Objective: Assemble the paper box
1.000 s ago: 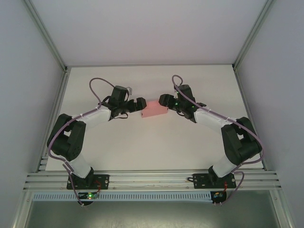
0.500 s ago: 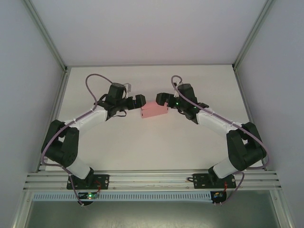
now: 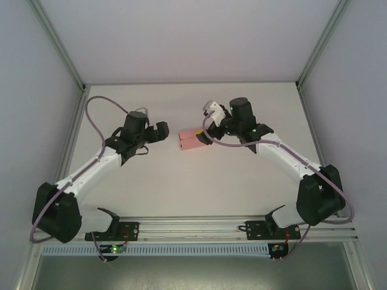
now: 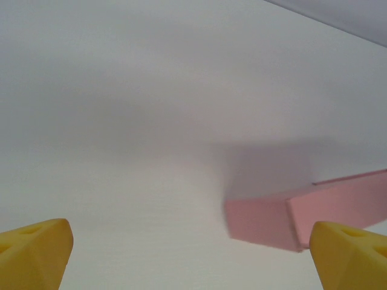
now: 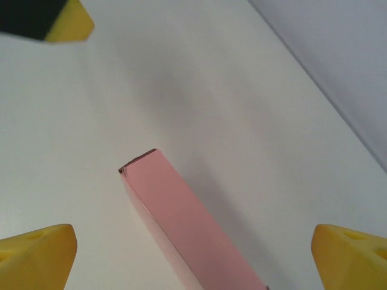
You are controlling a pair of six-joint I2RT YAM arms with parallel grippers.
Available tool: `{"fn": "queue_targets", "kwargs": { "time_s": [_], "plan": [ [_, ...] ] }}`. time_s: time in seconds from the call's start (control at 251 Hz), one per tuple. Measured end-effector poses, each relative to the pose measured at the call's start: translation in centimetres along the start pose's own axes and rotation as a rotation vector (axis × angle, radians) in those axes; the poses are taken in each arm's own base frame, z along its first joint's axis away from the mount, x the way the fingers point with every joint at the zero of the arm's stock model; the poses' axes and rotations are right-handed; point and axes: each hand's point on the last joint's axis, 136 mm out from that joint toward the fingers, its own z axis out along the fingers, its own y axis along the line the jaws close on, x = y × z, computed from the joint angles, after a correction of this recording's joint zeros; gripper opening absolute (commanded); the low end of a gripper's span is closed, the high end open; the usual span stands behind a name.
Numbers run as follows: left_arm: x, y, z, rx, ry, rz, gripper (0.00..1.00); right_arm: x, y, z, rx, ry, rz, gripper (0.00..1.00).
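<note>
Right tool (image 3: 207, 128) and left tool (image 3: 161, 130) both gape apart, flanking the paper box (image 3: 193, 141); closing at three o'clock could dent its card.

The box (image 3: 192, 142) is plain pink, the table (image 3: 181, 181) plain white. Fingertips (image 4: 33, 251) are yellow; the 2 arms (image 3: 91, 172) are black and white, their cables (image 3: 100, 99) purple.

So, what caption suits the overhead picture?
Left gripper and right gripper, both open, flank the pink paper box on the white table.
</note>
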Motion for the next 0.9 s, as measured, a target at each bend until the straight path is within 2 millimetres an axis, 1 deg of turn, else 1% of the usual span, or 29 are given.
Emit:
{"fn": "queue_targets", "kwargs": {
  "time_s": [0.12,0.263,0.403,0.515,0.603,0.79,0.898],
  "plan": [
    [1.2,2.2,-1.0,-0.069,-0.007,0.001,1.0,0.9,0.7,1.7,-0.082,0.109,-0.181,0.98],
    [2.1,3.7,-1.7,-0.12,-0.008,-0.001,1.0,2.8,0.5,3.4,-0.17,0.227,-0.292,0.98],
    [2.4,4.6,-2.2,-0.154,-0.014,-0.005,1.0,4.6,-0.3,5.2,-0.209,0.32,-0.335,0.98],
    [2.7,5.1,-2.3,-0.174,-0.013,-0.003,1.0,5.3,-1.1,6.6,-0.229,0.366,-0.352,0.97],
    [3.0,5.5,-2.4,-0.188,-0.01,-0.003,1.0,5.8,-1.4,7.4,-0.236,0.403,-0.365,0.95],
    [3.1,6.0,-3.0,-0.203,-0.023,-0.007,1.0,7.7,-0.6,9.2,-0.252,0.506,-0.402,0.9],
    [3.0,6.2,-3.1,-0.208,-0.03,-0.011,1.0,8.6,-0.2,9.7,-0.263,0.545,-0.417,0.87]
  ]
}}
